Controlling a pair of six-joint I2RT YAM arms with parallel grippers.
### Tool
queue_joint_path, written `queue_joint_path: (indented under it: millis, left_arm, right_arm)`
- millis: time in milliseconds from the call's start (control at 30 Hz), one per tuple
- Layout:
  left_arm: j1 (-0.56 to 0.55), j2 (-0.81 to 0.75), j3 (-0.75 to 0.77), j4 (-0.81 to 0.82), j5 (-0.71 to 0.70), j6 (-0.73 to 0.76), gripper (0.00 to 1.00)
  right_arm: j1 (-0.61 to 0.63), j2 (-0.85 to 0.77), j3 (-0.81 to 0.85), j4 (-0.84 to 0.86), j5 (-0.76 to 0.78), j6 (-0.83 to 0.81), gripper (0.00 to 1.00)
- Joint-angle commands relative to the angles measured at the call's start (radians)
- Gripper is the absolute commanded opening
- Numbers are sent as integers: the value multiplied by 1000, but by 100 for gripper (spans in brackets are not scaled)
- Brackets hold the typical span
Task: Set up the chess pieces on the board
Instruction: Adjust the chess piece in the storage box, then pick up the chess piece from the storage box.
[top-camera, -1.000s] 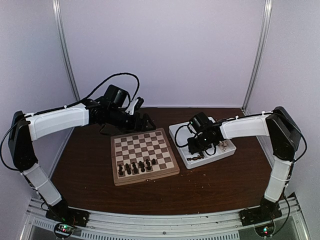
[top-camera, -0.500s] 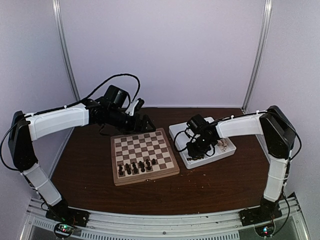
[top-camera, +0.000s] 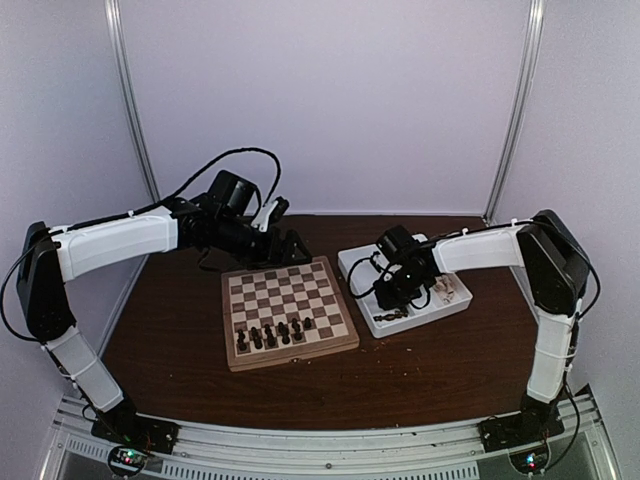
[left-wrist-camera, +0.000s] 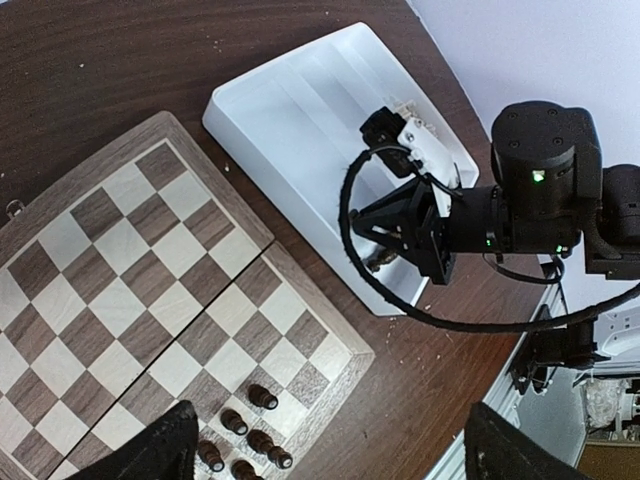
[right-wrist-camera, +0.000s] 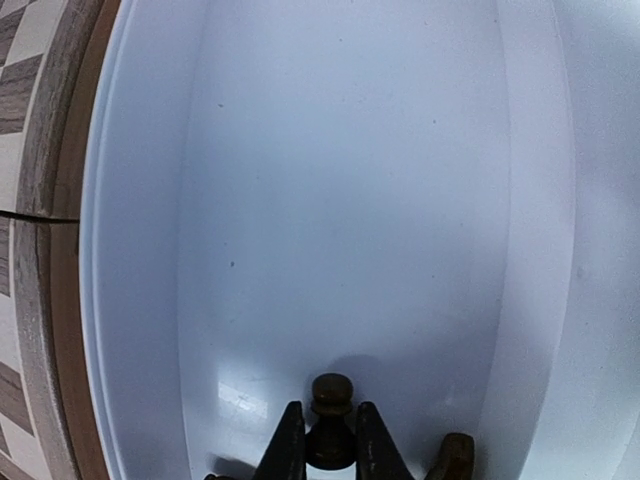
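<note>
The board (top-camera: 285, 284) lies mid-table, with several dark chess pieces (top-camera: 272, 333) standing along its near rows; they also show in the left wrist view (left-wrist-camera: 247, 428). My left gripper (top-camera: 286, 245) hovers open over the board's far edge, its fingers wide apart (left-wrist-camera: 335, 455) and nothing between them. My right gripper (top-camera: 392, 297) is down in the white tray (top-camera: 358, 262). In the right wrist view it (right-wrist-camera: 328, 442) is shut on a dark pawn (right-wrist-camera: 331, 393) lying on the tray floor (right-wrist-camera: 330, 200). Another dark piece (right-wrist-camera: 455, 455) lies just to its right.
Pale pieces (top-camera: 450, 292) lie in the tray's right compartment. A few dark pieces (top-camera: 390, 315) rest at the tray's near end. The board's border (right-wrist-camera: 35, 150) runs close along the tray's left wall. White walls enclose the table.
My right gripper has shifted slightly lower within the tray and closed its fingers on the dark pawn. The left arm has not moved.
</note>
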Motion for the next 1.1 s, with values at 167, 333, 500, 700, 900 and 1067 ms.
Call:
queue_joint_path:
  millis: [167, 333, 500, 700, 900, 1067]
  left_arm:
    - [5, 80, 83, 2, 70, -20, 91]
    - [5, 133, 132, -8, 94, -46, 88]
    - [5, 161, 168, 4, 110, -67, 84]
    - [1, 264, 260, 0, 218, -101, 73]
    - [-29, 357, 349, 0, 267, -132, 66]
    - [-57, 435, 430, 0, 295, -148, 64]
  right_arm:
    - [-4, -119, -119, 160, 18, -30, 11]
    - [-3, -192, -193, 271, 43, -32, 11]
    - [-5, -244, -259, 380, 49, -26, 11]
    - [-5, -316, -347, 528, 13, -36, 11]
    - [-5, -348, -370, 563, -17, -75, 11]
    - [-5, -337, -373, 569, -23, -100, 11]
